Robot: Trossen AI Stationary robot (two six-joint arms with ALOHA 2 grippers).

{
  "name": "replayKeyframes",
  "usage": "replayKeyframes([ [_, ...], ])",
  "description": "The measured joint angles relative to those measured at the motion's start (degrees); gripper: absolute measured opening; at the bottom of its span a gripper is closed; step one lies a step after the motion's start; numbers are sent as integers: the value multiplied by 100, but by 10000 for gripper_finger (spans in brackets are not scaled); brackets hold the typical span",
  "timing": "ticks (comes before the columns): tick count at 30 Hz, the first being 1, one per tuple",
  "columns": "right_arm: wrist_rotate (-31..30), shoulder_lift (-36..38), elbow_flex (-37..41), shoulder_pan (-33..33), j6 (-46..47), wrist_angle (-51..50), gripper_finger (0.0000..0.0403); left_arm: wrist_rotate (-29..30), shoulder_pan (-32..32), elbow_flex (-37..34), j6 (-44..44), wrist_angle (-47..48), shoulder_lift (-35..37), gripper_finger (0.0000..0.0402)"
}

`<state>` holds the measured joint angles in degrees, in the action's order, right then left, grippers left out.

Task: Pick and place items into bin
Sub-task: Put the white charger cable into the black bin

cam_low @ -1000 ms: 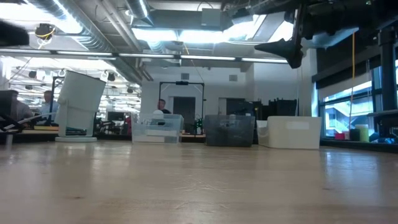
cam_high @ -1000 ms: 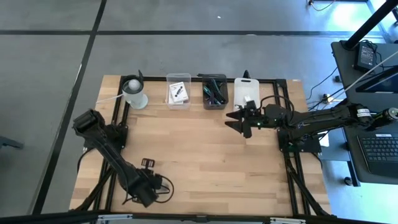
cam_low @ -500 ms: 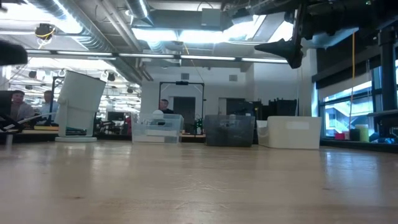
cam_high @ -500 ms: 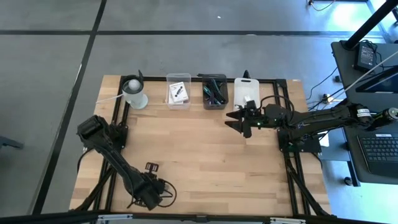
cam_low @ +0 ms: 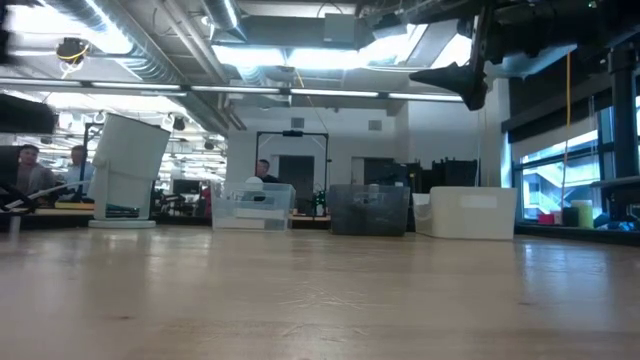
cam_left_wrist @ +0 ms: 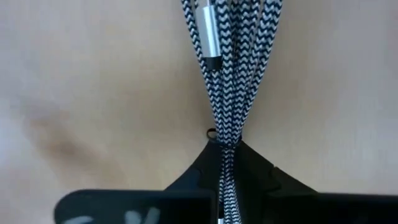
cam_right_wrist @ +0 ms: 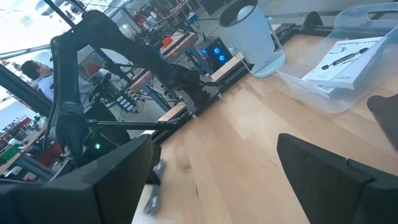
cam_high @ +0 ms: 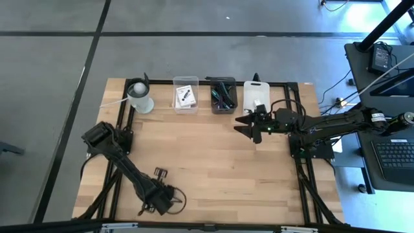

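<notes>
Seen from above, a pale wooden worktop carries two dark robot arms. At its near left edge, the left tool is low over the wood, its fingers pinched shut on a black-and-white braided cable coil; the left wrist view shows the gathered strands running between the finger tips, with a silver plug among them. Along the far edge, from left to right, stand a white cylindrical canister, a clear plastic bin holding a white card with black print, a dark bin of small dark items, and a white bin. Just in front of the white bin, the right tool hovers above the worktop with fingers spread apart and nothing between them.
</notes>
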<state>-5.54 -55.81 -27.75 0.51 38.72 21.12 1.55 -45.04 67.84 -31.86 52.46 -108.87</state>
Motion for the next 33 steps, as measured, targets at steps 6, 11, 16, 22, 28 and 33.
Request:
replayKeyframes([
  [6,0,-1,0,16,-38,-36,349,1045,604,-16,47,153,679,16],
  [11,-127,-2,-2,115,-877,-45,349,1324,1458,-22,496,74,1286,16],
  [16,-698,-2,-2,259,-1991,-39,349,1415,2484,-21,942,-464,1867,15],
  [22,-784,-2,-69,706,-2457,-184,349,1118,3771,-21,1460,-2173,2287,14],
  [28,-343,-34,-1373,1594,-3173,-2618,337,423,4814,-16,1511,-4041,2312,14],
  [33,729,-417,-2831,2570,-3736,-4502,294,382,5369,-14,1645,-4860,2305,14],
])
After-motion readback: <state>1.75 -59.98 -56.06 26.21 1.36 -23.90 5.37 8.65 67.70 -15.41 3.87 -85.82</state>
